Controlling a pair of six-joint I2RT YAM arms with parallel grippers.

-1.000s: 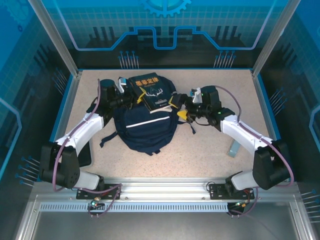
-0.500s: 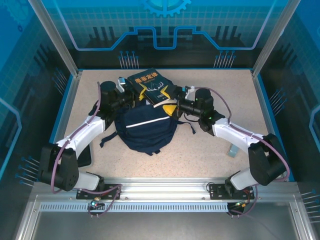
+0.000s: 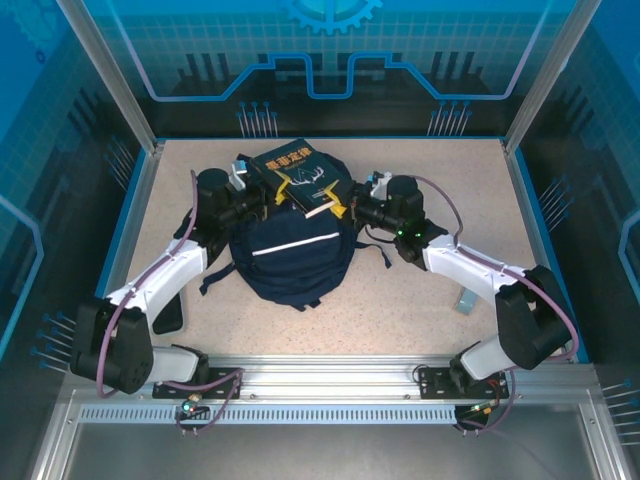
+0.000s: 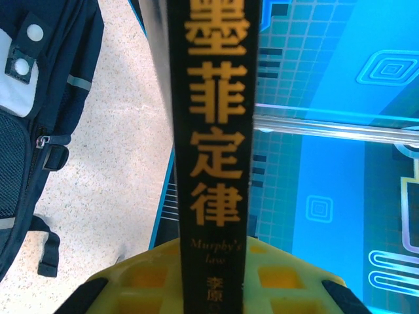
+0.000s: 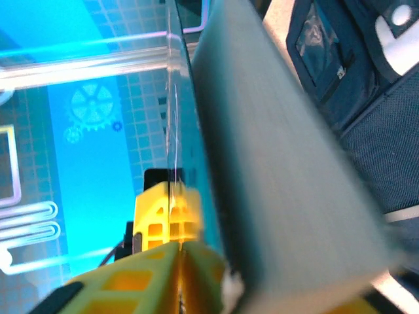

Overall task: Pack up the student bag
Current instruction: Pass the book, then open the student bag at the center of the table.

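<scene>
Right hand (image 3: 346,210) is now pinching shut on book (image 3: 295,176) — seemingly its cover, left hand (image 3: 262,196) gripping the spine

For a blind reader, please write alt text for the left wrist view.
A black book with gold Chinese characters and "Murphy's law" on its spine is clamped in the yellow left pincer. The navy student bag lies at left on a speckled table.
</scene>
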